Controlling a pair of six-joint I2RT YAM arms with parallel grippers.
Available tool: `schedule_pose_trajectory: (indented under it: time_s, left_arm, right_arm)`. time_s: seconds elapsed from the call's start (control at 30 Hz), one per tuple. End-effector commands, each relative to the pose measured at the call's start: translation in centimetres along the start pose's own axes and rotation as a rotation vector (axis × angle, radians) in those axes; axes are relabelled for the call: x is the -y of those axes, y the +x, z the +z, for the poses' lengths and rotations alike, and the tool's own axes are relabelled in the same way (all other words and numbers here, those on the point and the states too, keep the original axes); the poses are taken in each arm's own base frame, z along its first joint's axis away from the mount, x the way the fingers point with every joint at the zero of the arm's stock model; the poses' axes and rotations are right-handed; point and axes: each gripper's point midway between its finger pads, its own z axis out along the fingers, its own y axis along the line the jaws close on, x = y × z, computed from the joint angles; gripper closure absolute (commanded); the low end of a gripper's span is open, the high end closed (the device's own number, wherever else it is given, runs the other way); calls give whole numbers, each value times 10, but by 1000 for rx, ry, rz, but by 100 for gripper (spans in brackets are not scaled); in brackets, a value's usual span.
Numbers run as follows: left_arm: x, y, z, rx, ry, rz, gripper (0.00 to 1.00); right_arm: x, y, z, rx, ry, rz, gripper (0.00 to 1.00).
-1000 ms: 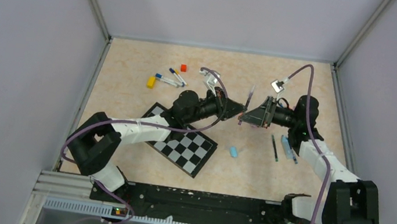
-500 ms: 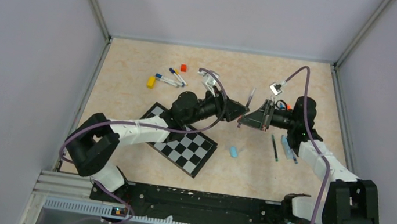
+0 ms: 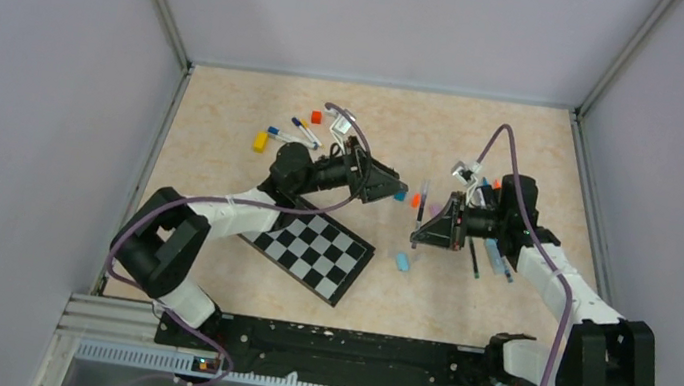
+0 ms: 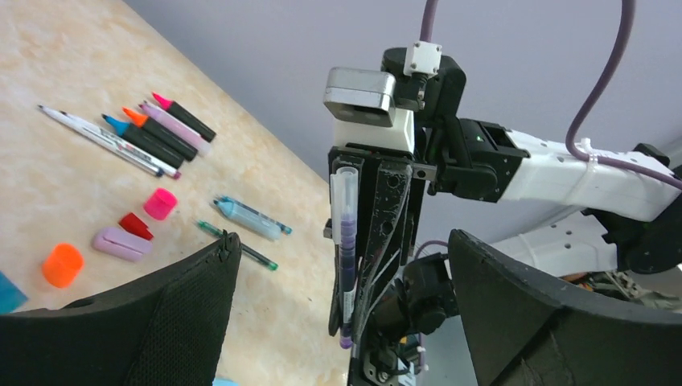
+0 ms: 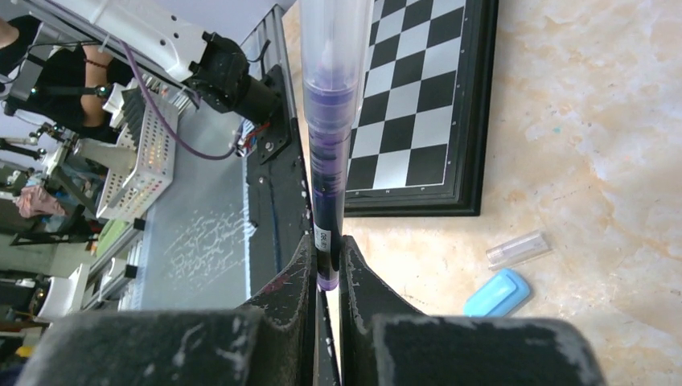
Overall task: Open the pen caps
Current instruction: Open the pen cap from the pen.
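Loose pen caps (image 4: 160,203) just beside markers (image 4: 165,138)

Glossy clear-plastic pen (image 5: 328,121) — matt, rough black jaws (smooth marble-look table (image 5: 603,121)).

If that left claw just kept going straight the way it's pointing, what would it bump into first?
Most likely the purple pen that the shut right gripper holds upright: the left wrist view shows it dead ahead, between the fingers of the open left gripper. The depth is hard to judge.
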Motion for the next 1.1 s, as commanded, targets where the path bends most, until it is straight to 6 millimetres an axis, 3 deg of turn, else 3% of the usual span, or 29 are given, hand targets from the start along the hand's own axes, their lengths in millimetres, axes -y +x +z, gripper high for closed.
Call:
schedule_pose_trajectory:
  time_s: [0.0, 0.27, 0.53, 0.93, 1.07]
  left_arm:
    - [23, 7, 4, -66, 102, -5, 2]
    - [15, 11, 24, -103, 34, -11, 12]
    - [7, 18, 41, -120, -23, -20, 31]
    - [9, 25, 52, -144, -13, -46, 53]
    - [10, 27, 53, -153, -2, -51, 56]
  right_arm:
    - [-12, -7, -1, -10, -42, -126, 100]
    - [-10, -5, 0, -15, -49, -114, 100]
    - [-11, -2, 2, -22, -57, -112, 100]
    - [-9, -1, 5, -31, -48, -102, 100]
    - [-9, -1, 5, -30, -47, -105, 100]
